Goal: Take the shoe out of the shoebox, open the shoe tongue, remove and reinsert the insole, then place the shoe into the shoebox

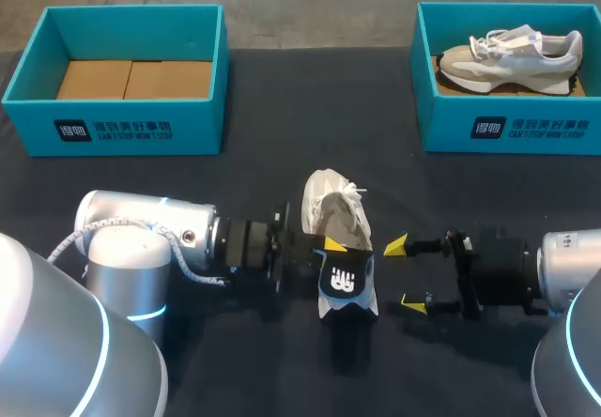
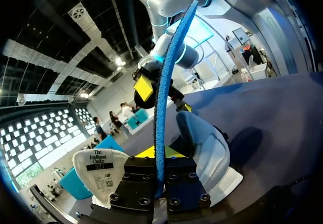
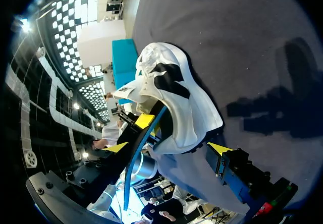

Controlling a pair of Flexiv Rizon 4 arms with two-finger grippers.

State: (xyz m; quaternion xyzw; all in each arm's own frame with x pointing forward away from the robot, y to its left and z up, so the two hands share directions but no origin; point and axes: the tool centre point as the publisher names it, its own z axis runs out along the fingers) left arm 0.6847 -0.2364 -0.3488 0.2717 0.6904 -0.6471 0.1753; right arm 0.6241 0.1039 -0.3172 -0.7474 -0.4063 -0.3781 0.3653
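Observation:
A white and beige shoe [image 1: 332,208] lies on the dark table [image 1: 235,370] between my two grippers, toe pointing away from me. My left gripper [image 1: 325,246] is shut on the dark blue insole [image 1: 346,282], which stands at the shoe's heel end. In the left wrist view the insole [image 2: 161,93] rises edge-on from between that gripper's [image 2: 160,154] fingers, beside the shoe [image 2: 207,148] and its white tongue [image 2: 98,169]. My right gripper [image 1: 405,273] stands open just right of the insole, holding nothing. Its view shows the shoe [image 3: 176,98] and insole [image 3: 144,151] ahead of the open gripper [image 3: 169,148].
An open teal shoebox [image 1: 117,121] with a cardboard floor sits at the back left. A second teal shoebox [image 1: 507,131] at the back right holds another beige shoe [image 1: 512,58].

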